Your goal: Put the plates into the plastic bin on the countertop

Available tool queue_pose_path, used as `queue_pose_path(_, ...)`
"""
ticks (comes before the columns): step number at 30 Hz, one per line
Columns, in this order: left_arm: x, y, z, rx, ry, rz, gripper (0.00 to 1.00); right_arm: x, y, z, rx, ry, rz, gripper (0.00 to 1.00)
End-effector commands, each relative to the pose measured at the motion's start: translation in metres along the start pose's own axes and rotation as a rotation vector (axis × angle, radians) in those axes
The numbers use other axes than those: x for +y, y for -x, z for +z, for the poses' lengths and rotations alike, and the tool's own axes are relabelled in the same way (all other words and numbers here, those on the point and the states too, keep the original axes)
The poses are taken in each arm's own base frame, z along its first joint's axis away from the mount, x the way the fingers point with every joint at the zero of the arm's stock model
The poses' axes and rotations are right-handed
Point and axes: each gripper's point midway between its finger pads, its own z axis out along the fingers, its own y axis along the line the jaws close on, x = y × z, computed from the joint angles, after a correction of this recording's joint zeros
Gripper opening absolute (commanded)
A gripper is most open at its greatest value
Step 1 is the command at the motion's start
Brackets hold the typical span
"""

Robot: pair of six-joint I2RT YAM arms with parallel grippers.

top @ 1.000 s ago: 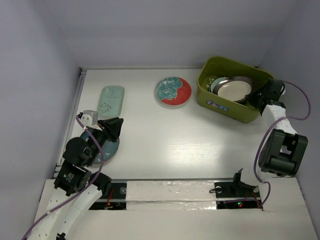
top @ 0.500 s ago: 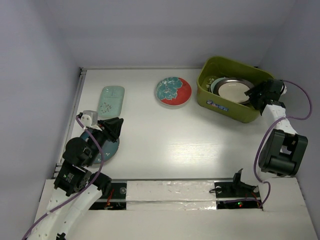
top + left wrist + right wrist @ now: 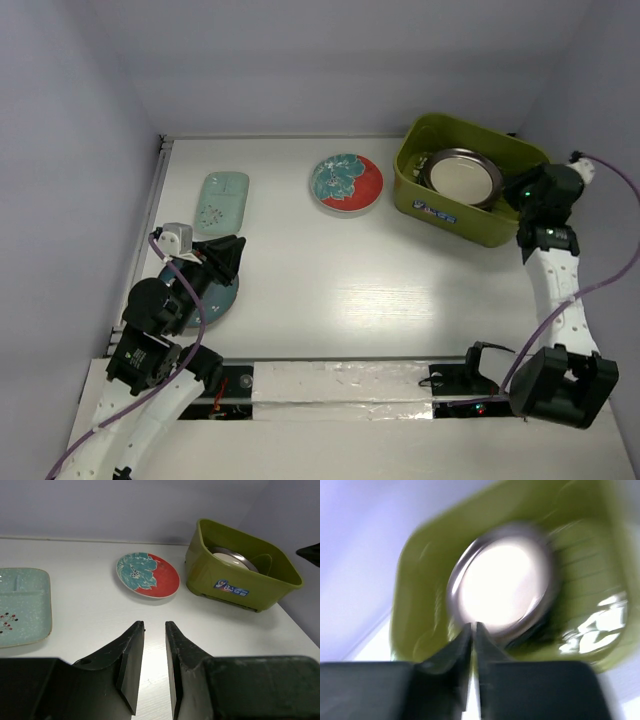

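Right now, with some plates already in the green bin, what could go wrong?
1. The cream plate rests on other dishes in the bin; another dropped on top may chip or slide.
2. The dark teal plate lies partly hidden under the left tool, so a grab could slip.
3. The right tool hangs close to the bin's wall; a swing might knock it.

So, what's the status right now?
Left gripper barely parted, empty. Right gripper shut at olive-green plastic bin rim. Red-teal floral plate outside, path clear.
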Motion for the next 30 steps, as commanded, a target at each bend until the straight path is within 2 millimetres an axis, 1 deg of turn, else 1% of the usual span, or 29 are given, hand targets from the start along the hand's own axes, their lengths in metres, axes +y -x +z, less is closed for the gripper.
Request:
queue_pose_path(1,-0.011,0.03,-0.005,-0.088,-0.036,0.0,0.21,0.058,-0.07,-0.019,0.177,0.234,-0.065,0.04)
queue_pose_path(2,-0.011,0.03,-0.005,-0.088,-0.036,0.0,0.2,0.077,-0.09,-0.022,0.217,0.297,-0.082,0.0)
queue_pose_path(3,-0.011,0.03,-0.005,-0.089,-0.033,0.0,0.17,0.113,-0.13,-0.042,0.314,0.414,-0.119,0.0)
queue_pose_path(4,-0.009,0.031,-0.004,-0.09,-0.025,-0.001,0.14,0.134,-0.15,-0.05,0.354,0.487,-0.116,0.0)
queue_pose_path(5,-0.008,0.03,-0.004,-0.089,-0.02,-0.002,0.11,0.152,-0.17,-0.059,0.399,0.549,-0.118,0.0)
queue_pose_path(6,-0.008,0.03,-0.004,-0.091,-0.016,-0.002,0.01,0.161,-0.207,-0.06,0.491,0.573,-0.131,0.0)
queue_pose_path(7,-0.006,0.031,-0.004,-0.091,-0.005,-0.004,0.0,0.185,-0.245,-0.085,0.585,0.648,-0.142,0.0)
queue_pose_path(8,-0.005,0.03,-0.003,-0.09,0.001,-0.004,0.0,0.211,-0.258,-0.097,0.608,0.727,-0.142,0.0)
queue_pose_path(9,-0.004,0.03,-0.003,-0.088,0.004,-0.006,0.0,0.214,-0.301,-0.096,0.699,0.724,-0.176,0.0)
queue_pose_path(10,-0.003,0.03,-0.004,-0.09,0.012,-0.009,0.0,0.229,-0.335,-0.122,0.774,0.771,-0.202,0.0)
queue_pose_path(11,-0.003,0.03,-0.004,-0.09,0.012,-0.009,0.0,0.24,-0.355,-0.13,0.807,0.8,-0.214,0.0)
queue_pose_path(12,-0.002,0.03,-0.004,-0.09,0.016,-0.011,0.0,0.251,-0.388,-0.133,0.874,0.819,-0.23,0.0)
queue_pose_path(13,-0.001,0.031,-0.005,-0.095,0.021,-0.01,0.0,0.264,-0.412,-0.156,0.924,0.865,-0.236,0.04)
queue_pose_path(14,-0.001,0.032,-0.005,-0.101,0.022,-0.013,0.0,0.271,-0.428,-0.164,0.953,0.881,-0.236,0.11)
queue_pose_path(15,0.0,0.032,-0.005,-0.103,0.028,-0.012,0.0,0.278,-0.454,-0.17,1.014,0.899,-0.231,0.2)
queue_pose_path(16,0.0,0.034,-0.006,-0.108,0.031,-0.014,0.0,0.284,-0.466,-0.178,1.045,0.921,-0.228,0.29)
queue_pose_path(17,0.0,0.034,-0.006,-0.109,0.031,-0.014,0.0,0.29,-0.482,-0.195,1.079,0.958,-0.23,0.45)
queue_pose_path(18,0.0,0.033,-0.006,-0.107,0.03,-0.014,0.03,0.293,-0.493,-0.203,1.109,0.977,-0.232,0.54)
queue_pose_path(19,0.0,0.032,-0.006,-0.104,0.026,-0.012,0.04,0.308,-0.497,-0.211,1.113,1.013,-0.225,0.59)
queue_pose_path(20,0.0,0.032,-0.005,-0.101,0.027,-0.01,0.05,0.298,-0.521,-0.212,1.157,0.988,-0.248,0.67)
queue_pose_path(22,-0.001,0.032,-0.004,-0.1,0.021,-0.01,0.09,0.308,-0.535,-0.23,1.198,1.016,-0.238,0.69)
queue_pose_path(23,-0.002,0.032,-0.004,-0.1,0.02,-0.01,0.1,0.301,-0.553,-0.232,1.231,1.014,-0.234,0.7)
queue_pose_path(24,-0.001,0.032,-0.004,-0.098,0.02,-0.007,0.11,0.302,-0.559,-0.233,1.248,1.018,-0.22,0.7)
queue_pose_path(25,-0.002,0.032,-0.004,-0.099,0.018,-0.008,0.12,0.3,-0.567,-0.242,1.291,1.015,-0.199,0.7)
queue_pose_path(26,-0.002,0.032,-0.004,-0.099,0.018,-0.008,0.12,0.307,-0.572,-0.247,1.297,1.035,-0.18,0.69)
queue_pose_path(27,-0.002,0.032,-0.004,-0.099,0.018,-0.007,0.12,0.295,-0.59,-0.242,1.331,0.998,-0.181,0.68)
queue_pose_path(28,-0.002,0.032,-0.004,-0.101,0.018,-0.007,0.13,0.291,-0.6,-0.248,1.368,0.973,-0.162,0.67)
queue_pose_path(29,-0.002,0.032,-0.004,-0.101,0.018,-0.007,0.12,0.296,-0.604,-0.248,1.372,0.982,-0.142,0.64)
queue_pose_path(30,-0.002,0.033,-0.005,-0.102,0.017,-0.007,0.13,0.283,-0.624,-0.248,1.394,0.946,-0.152,0.62)
